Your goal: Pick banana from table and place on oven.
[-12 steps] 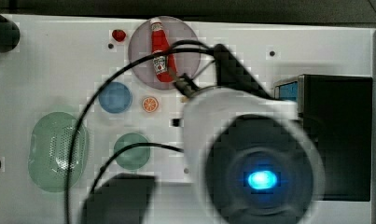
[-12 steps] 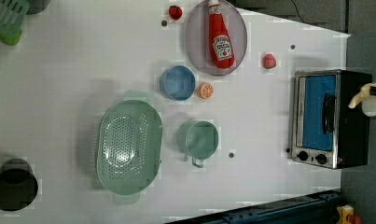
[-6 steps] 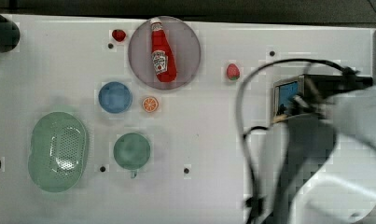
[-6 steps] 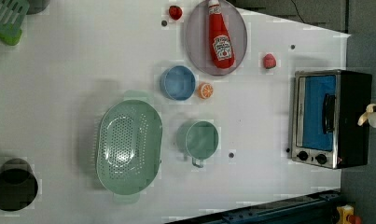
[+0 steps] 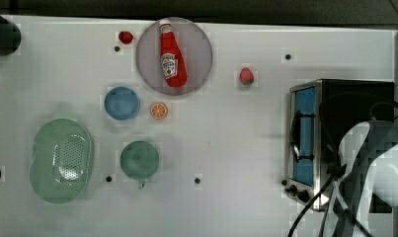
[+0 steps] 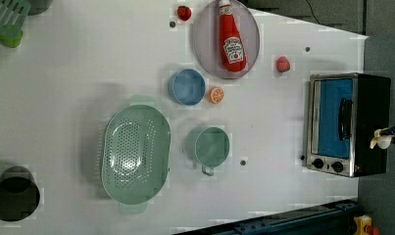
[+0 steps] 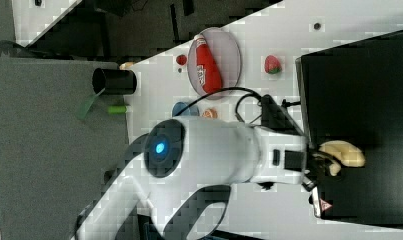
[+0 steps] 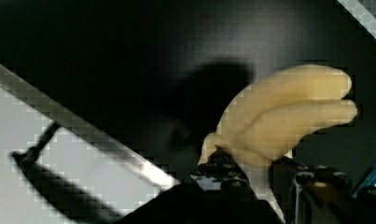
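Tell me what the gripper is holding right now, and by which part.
The gripper holds the banana, pinched at its lower end where the peel flaps spread; the rest sticks out past the jaws, over the oven top.

In the right view the white arm [image 7: 214,150] reaches level toward the right view's right, wrist leading. Its gripper [image 7: 325,164] is closed on the banana [image 7: 345,153], which sticks out beyond the fingertips. In the wrist view the dark fingers [image 8: 223,170] pinch its lower end.
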Motion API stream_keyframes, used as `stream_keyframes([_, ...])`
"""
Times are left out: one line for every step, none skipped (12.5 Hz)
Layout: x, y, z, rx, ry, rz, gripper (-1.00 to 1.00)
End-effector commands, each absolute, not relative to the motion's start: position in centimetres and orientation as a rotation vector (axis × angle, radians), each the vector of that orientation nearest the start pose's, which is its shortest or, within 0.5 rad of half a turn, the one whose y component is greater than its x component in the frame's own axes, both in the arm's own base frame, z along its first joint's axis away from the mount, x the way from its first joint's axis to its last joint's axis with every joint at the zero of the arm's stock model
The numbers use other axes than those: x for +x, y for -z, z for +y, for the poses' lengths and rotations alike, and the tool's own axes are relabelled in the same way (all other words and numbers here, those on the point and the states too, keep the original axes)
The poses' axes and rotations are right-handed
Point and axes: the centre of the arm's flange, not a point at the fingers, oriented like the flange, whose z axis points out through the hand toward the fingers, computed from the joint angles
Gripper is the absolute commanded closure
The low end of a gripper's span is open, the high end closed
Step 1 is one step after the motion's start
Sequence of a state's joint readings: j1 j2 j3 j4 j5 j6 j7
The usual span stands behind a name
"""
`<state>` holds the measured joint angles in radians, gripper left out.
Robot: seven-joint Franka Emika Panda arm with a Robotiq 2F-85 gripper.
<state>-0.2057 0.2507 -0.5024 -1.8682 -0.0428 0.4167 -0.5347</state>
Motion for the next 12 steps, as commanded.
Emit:
stream_keyframes([50.3,-43.3,-37.1,-3.065,-0.033,1.198,0.24])
stream_keyframes([50.5,-43.0,-37.3,-3.084,-0.012,1.176,0.01])
stream_keyframes([50.6,-42.7,-37.4,-3.091,-0.004,1.168,-0.21])
stream_keyframes([50.7,-42.6,-37.4,-3.092,-0.007,1.168,-0.43])
stream_keyframes([50.6,-42.5,-37.4,-3.092,-0.009,1.168,-0.66])
stream_keyframes([50.7,-42.7,-37.4,-3.092,-0.006,1.167,-0.88])
stream_keyframes([50.9,-43.3,-37.0,-3.095,0.002,1.152,-1.00])
stream_keyframes([51.3,-44.2,-36.0,-3.095,0.007,1.123,-1.00])
stream_keyframes([52.0,-45.6,-34.3,-3.096,0.009,1.075,-1.00])
stream_keyframes([52.4,-47.1,-32.0,-3.089,-0.016,1.018,-1.00])
stream_keyframes([52.5,-48.5,-29.4,-3.068,-0.052,0.990,-1.00])
stream_keyframes([52.6,-50.3,-26.6,-3.031,-0.074,1.018,-1.00])
